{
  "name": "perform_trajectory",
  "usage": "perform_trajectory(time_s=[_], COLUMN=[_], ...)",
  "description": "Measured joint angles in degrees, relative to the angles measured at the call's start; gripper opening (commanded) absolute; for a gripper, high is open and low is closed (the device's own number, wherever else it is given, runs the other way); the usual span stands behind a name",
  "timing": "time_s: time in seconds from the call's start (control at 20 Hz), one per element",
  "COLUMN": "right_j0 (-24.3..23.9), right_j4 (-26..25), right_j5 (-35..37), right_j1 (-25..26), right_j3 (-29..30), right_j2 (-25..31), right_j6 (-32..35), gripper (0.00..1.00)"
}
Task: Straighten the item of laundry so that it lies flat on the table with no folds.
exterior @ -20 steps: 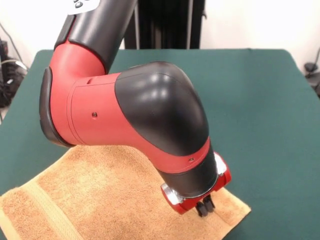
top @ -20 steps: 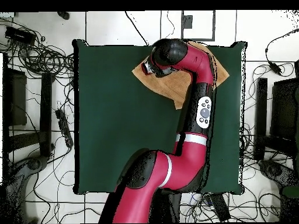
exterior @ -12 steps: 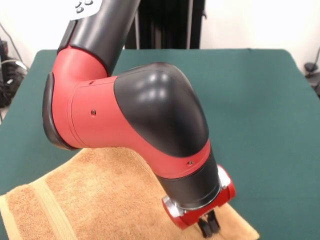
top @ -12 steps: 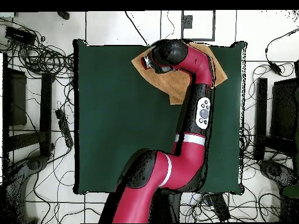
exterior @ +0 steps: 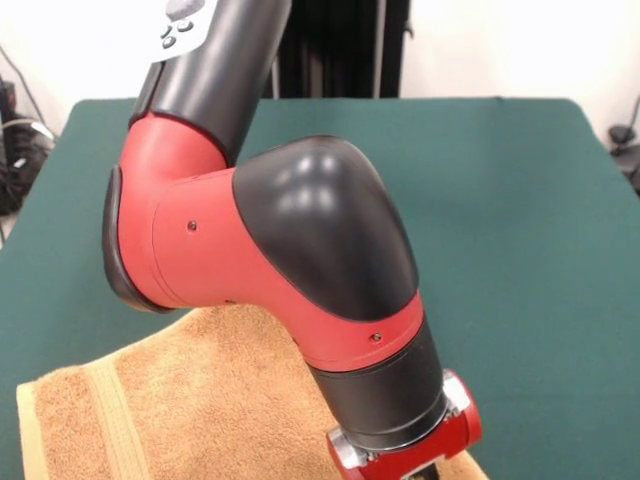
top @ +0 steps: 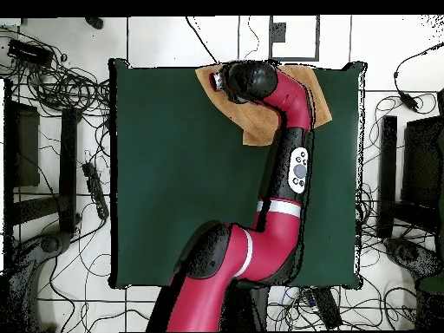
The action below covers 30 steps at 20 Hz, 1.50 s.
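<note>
Bright, even light; soft glare on the arm [exterior: 310,190] shell

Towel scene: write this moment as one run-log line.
towel: at table edge, partly under arm | gripper: low over towel, state unclear | flat: cannot tell

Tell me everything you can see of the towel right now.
The towel is orange-tan terry cloth with a paler flat woven band near its left end in the front view. It lies on the green table at the edge nearest the front camera, running out of the picture's bottom. The arm hangs over it and hides much of it. The overhead view shows corners poking out either side of the arm.
</note>
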Motion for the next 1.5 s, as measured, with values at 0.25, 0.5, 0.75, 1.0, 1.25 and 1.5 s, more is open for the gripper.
perform_trajectory(time_s=[0.25, 0.5, 0.75, 1.0, 1.25, 1.5], right_j0=[0.1, 0.2, 0.1, 0.1, -0.2, -0.6], right_j4=[0.3, 0.3, 0.3, 0.3, 0.3, -0.3], right_j5=[-2.1, -2.6, -2.5, -1.7, 0.1, 3.5], right_j1=[0.2, 0.2, 0.2, 0.1, 0.0, -0.3], right_j3=[0.0, 0.0, 0.0, 0.0, 0.0, 0.0], right_j2=[0.0, 0.0, 0.0, 0.0, 0.0, 0.0], right_j6=[0.0, 0.0, 0.0, 0.0, 0.0, 0.0], gripper=[0.0, 0.0, 0.0, 0.0, 0.0, 0.0])
